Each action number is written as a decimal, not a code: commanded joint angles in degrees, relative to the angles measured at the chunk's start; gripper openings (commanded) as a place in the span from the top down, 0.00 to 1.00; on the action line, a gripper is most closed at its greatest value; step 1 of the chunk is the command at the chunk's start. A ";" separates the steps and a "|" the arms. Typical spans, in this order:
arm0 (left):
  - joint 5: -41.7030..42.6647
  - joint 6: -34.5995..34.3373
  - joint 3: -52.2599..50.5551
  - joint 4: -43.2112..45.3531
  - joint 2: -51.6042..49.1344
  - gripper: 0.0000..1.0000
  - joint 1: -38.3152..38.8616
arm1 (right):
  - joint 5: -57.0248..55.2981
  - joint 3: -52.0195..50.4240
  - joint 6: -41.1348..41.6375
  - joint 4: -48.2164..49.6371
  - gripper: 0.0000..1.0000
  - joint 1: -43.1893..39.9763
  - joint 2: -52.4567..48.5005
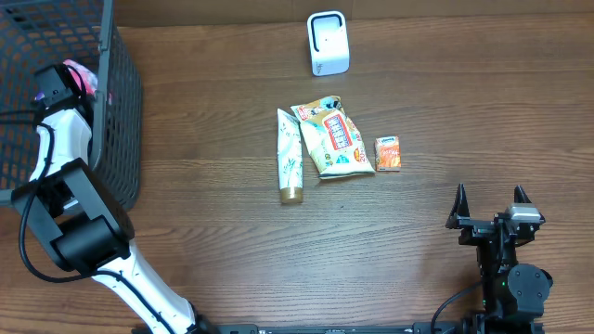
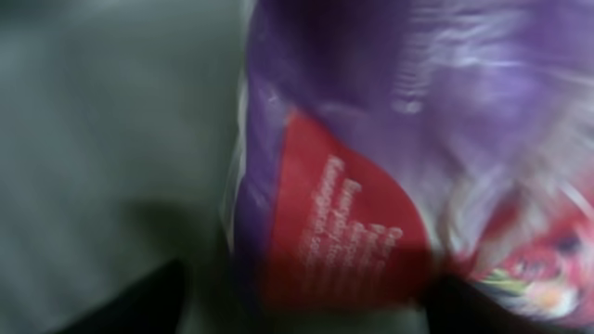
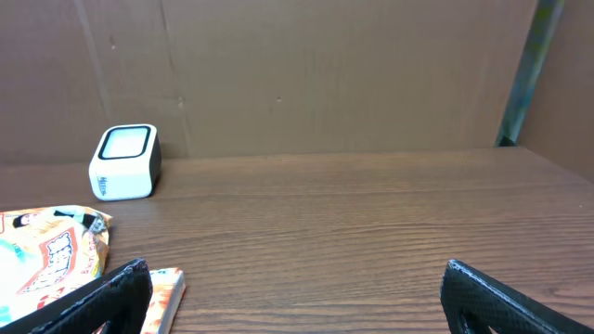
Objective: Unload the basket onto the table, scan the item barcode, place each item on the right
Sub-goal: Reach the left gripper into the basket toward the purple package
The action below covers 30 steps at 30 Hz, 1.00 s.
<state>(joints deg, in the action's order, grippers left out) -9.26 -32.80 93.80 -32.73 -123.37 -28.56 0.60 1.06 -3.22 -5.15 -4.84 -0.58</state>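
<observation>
A purple and red packet (image 2: 371,167) fills the left wrist view, blurred and very close. My left gripper (image 2: 306,301) is inside the dark grey plastic basket (image 1: 121,102). One dark finger (image 2: 139,301) shows on each side of the packet's lower end, with a gap on the left side. In the overhead view the left gripper (image 1: 76,82) sits by a bit of pink packaging (image 1: 90,80). The white barcode scanner (image 1: 328,44) stands at the back of the table, also seen as the scanner (image 3: 124,162). My right gripper (image 1: 490,206) rests open near the front right, nothing between its fingers.
On the table's middle lie a green and white tube (image 1: 290,156), an orange snack bag (image 1: 334,139) and a small orange box (image 1: 388,153). The bag (image 3: 46,255) and the box (image 3: 162,297) lie just left of my right gripper (image 3: 297,297). A cardboard wall (image 3: 325,74) backs the table.
</observation>
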 commanded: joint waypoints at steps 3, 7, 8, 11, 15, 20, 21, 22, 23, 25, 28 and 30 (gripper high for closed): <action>-1.20 -0.68 -1.70 -4.50 0.83 0.43 -4.11 | -0.55 -0.59 -0.24 0.31 0.00 0.28 0.42; 1.22 0.70 -1.70 -0.50 2.49 0.20 -4.92 | -0.55 -0.59 -0.24 0.33 0.00 0.28 0.42; 3.50 2.16 -1.70 1.11 2.80 0.14 -5.05 | -0.55 -0.59 -0.24 0.33 0.00 0.28 0.42; 12.72 5.22 -1.70 6.60 3.08 0.06 -5.20 | -0.55 -0.59 -0.24 0.33 0.00 0.28 0.42; 22.21 5.84 -1.70 12.22 3.08 0.06 -5.18 | -0.55 -0.59 -0.24 0.33 0.00 0.28 0.42; 35.71 5.73 -1.70 22.95 3.23 0.08 -5.27 | -0.55 -0.59 -0.24 0.31 0.00 0.28 0.42; 37.22 5.33 -1.70 25.42 3.23 0.07 -5.01 | -0.55 -0.59 -0.24 0.33 0.00 0.28 0.42; 38.36 5.35 -1.70 26.95 3.23 0.08 -4.74 | -0.55 -0.59 -0.24 0.33 0.00 0.28 0.42; 39.39 5.38 -1.70 27.74 3.23 0.08 -4.55 | -0.55 -0.59 -0.24 0.33 0.00 0.28 0.42; 40.87 5.40 -1.70 28.72 3.23 0.10 -4.39 | -0.55 -0.59 -0.24 0.31 0.00 0.28 0.42; 40.79 5.60 -1.70 29.20 3.23 0.12 -4.37 | -0.55 -0.59 -0.24 0.33 0.00 0.28 0.42; 40.83 5.60 -1.70 29.66 3.23 0.14 -4.50 | -0.55 -0.59 -0.24 0.31 0.00 0.28 0.42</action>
<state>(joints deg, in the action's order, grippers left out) 27.99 -28.10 92.01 -3.68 -122.21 -33.36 0.60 1.06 -3.25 -5.17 -4.84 -0.58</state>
